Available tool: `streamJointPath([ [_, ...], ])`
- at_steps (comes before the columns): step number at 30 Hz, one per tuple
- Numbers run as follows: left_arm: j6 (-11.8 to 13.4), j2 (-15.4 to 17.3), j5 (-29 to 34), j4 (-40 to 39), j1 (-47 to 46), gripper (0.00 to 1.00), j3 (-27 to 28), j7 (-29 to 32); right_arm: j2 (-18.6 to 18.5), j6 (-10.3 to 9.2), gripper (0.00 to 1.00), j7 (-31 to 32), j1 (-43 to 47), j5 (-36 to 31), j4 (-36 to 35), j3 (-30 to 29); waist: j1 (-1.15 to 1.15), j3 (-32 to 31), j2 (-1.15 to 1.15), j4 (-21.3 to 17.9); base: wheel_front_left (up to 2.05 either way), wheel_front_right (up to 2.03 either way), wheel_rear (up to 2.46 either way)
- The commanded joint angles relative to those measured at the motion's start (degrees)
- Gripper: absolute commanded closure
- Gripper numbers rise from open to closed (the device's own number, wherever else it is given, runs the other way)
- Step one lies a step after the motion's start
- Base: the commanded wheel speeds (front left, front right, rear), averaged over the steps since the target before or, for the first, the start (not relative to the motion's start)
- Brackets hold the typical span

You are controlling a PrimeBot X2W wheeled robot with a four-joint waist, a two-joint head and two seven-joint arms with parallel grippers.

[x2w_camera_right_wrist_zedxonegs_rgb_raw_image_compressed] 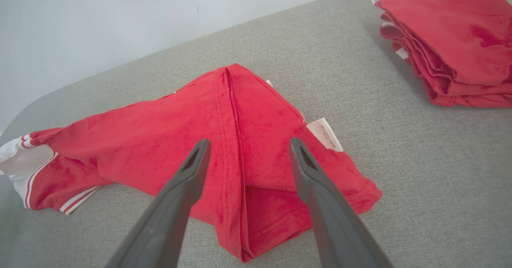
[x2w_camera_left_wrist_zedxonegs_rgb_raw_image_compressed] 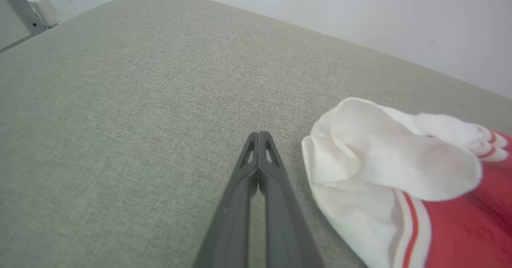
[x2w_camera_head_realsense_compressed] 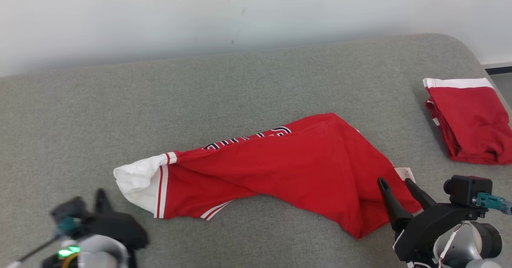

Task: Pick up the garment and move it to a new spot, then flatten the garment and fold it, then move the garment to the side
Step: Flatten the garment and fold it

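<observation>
Garment lies crumpled on the grey cushion, so I hold my right hand fingers apart over its hem to grasp, left hand fingers together beside the white sleeve.

A: What is in front of you?
B: I see a broad grey woven-fabric cushion with rounded far corners.
A: And beyond it?
B: A plain pale wall, evenly lit, lightly specked; a white skirting board at my right.
</observation>
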Motion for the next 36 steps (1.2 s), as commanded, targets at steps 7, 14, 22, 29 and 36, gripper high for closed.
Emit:
streamJointPath([
  [7, -0.28, -4.67, 2.30, -5.58, 3.34, 1.00, -6.51, 4.27, 0.17, -0.11, 0.00, 0.37, 1.10, -0.07, -0.56, -0.05, 0.00, -0.50, -0.01, -0.85, 0.00, 0.00, 0.00],
  [14, 0.56, -5.81, 3.88, -7.13, -1.08, 1.00, -8.97, 6.41, 0.17, -0.12, 0.00, 0.30, 0.95, 0.28, -0.60, 0.68, 0.00, -0.07, -0.01, -1.79, 0.00, 0.00, 0.00],
  [22, 2.04, -4.63, 3.10, 1.27, -4.81, 1.00, -7.34, 7.25, 0.17, -0.12, 0.00, 0.04, 0.53, 0.29, -0.69, 1.44, 0.00, 0.50, -0.01, -3.69, 0.00, 0.00, 0.00],
  [29, 2.03, -2.88, 1.15, 4.17, -5.01, 1.00, -3.30, 3.24, 0.17, -0.12, 0.00, -0.23, 1.20, 0.29, -0.98, 0.57, 0.00, 1.03, -0.01, -2.90, 0.00, 0.00, 0.00],
  [36, 1.81, -1.87, 0.48, 4.35, -6.08, 1.00, -0.31, 0.79, 0.17, -0.12, 0.00, 0.05, 0.50, 0.16, -1.19, 0.77, 0.00, 1.44, -0.01, -1.15, 0.00, 0.00, 0.00],
])
